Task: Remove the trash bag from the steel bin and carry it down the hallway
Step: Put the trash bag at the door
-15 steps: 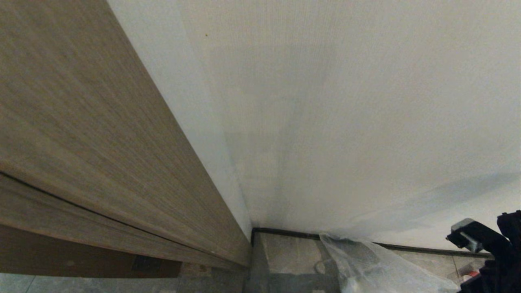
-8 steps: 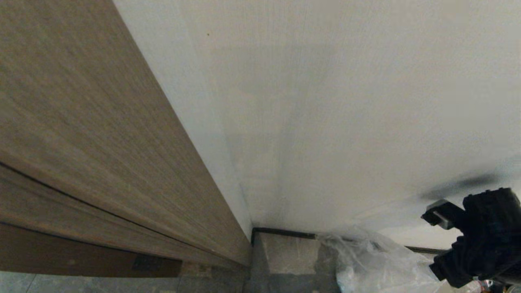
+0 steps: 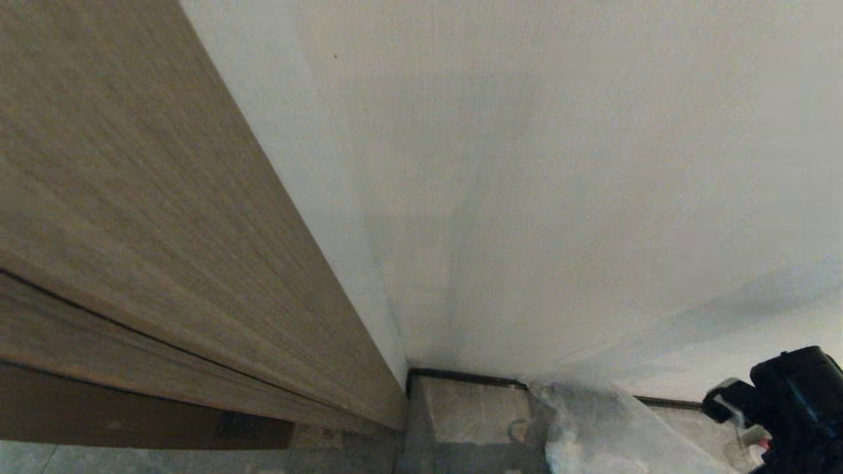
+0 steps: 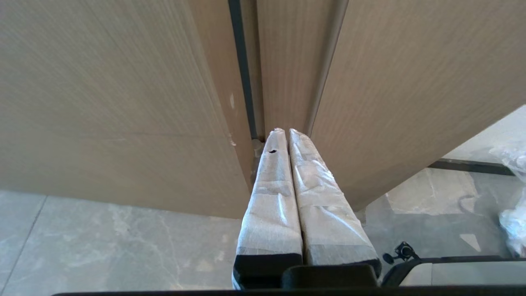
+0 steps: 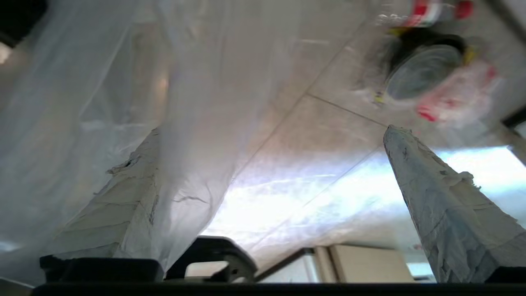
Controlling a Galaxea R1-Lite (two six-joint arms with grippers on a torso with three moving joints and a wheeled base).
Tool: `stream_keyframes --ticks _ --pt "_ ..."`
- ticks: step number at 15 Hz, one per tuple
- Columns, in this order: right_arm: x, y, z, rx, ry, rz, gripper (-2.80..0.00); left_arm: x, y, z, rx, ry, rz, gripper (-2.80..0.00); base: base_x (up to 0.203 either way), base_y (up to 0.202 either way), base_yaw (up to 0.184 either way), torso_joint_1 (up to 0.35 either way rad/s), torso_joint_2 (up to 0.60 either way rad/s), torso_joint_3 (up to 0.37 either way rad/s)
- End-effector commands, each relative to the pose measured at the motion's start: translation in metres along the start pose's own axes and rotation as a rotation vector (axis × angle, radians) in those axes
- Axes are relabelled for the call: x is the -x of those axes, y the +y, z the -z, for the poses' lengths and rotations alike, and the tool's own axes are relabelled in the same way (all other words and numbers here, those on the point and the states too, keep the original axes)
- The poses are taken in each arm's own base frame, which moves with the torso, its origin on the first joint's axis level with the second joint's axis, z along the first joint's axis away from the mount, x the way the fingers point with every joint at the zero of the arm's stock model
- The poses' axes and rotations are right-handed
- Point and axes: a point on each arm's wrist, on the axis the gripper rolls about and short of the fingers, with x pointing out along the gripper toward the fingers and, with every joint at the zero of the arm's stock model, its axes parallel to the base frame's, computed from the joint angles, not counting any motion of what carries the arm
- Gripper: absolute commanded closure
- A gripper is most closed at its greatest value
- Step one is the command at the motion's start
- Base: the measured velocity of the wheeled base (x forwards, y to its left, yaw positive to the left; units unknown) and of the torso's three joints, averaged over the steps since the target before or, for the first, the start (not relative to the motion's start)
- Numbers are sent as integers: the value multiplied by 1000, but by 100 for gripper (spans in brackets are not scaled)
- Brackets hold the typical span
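While the left gripper (image 4: 287,135) is kept clenched and empty, the right gripper (image 5: 267,135) is spread wide, with the trash bag (image 5: 123,102) draped over one finger, ungrasped.

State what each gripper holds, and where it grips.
Nothing is held. The right gripper is open, with the trash bag draped loosely over one finger. The left gripper is shut and empty.

White wall (image 3: 560,164) meets a wood-grain panel (image 3: 132,197) at a corner; black baseboard (image 3: 461,376) below — grey marble-look floor tiles (image 3: 461,415).
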Motion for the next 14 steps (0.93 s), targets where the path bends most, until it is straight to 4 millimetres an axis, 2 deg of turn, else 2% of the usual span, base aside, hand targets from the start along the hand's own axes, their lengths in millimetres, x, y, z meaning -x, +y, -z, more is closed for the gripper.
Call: stream_keyframes --ticks 1,5,9,12,13,14 --pt "3 2 3 3 -43 -52 -280 0 0 1 0 4 -1 0 0 0 0 0 0 0" --pt "22 -12 -25 -89 -323 34 -280 0 0 1 0 4 -1 0 0 0 0 0 0 0" --pt "43 -26 -47 -152 -501 82 -280 0 0 1 0 4 0 0 0 0 0 0 0 0" --pt "58 -30 -38 -179 -567 110 -280 0 0 1 0 4 -1 0 0 0 0 0 0 0" --pt "63 -31 -31 -184 -579 132 -280 0 0 1 0 4 -1 0 0 0 0 0 0 0" --pt "59 -28 -17 -171 -528 159 -280 0 0 1 -1 4 -1 0 0 0 0 0 0 0"
